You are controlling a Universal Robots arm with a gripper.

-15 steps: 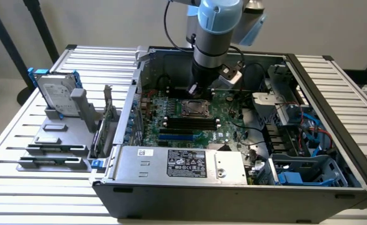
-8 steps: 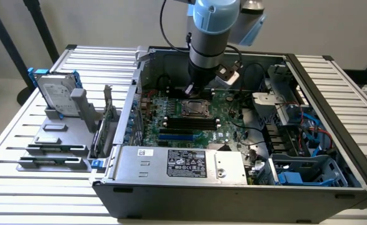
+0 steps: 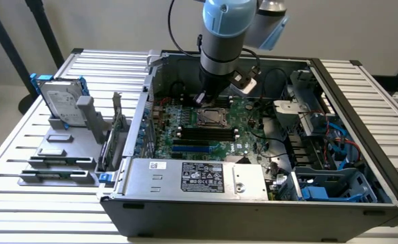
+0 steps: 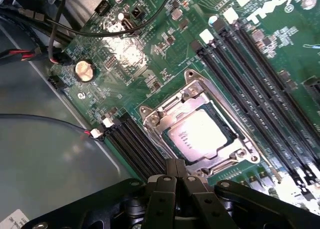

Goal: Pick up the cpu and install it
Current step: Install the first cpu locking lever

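- Cpu (image 4: 201, 135) lies flat in the metal socket frame (image 4: 165, 109) on the green motherboard (image 4: 150, 49), just in front of the closed jaws and a little below them.
- Gripper (image 4: 176, 170) has its two black fingers (image 4: 165, 189) pressed together, with nothing between them; the tips stand at the near edge of the socket frame, close to the cpu, and I cannot tell if they touch it.
- In the exterior view the arm (image 3: 227, 30) comes down almost vertical into the open computer case (image 3: 253, 203), and the gripper (image 3: 202, 99) ends just above the socket (image 3: 212, 117).
- The cpu shows a dull silver square top with a thin pale rim; small marks are printed on one side of it, too small to read. It looks level inside the frame, with its edges parallel to the frame's edges.
- Black memory slots (image 4: 260, 84) run along one side of the socket, beyond the cpu from the jaws, and more black slots (image 4: 132, 144) lie on the other side.
- A round coin battery (image 4: 84, 70) sits on the board, well apart from the jaws.
- Outside the case, at the exterior view's left, a hard drive (image 3: 60, 101) with blue brackets stands upright in a grey holder (image 3: 63, 162).
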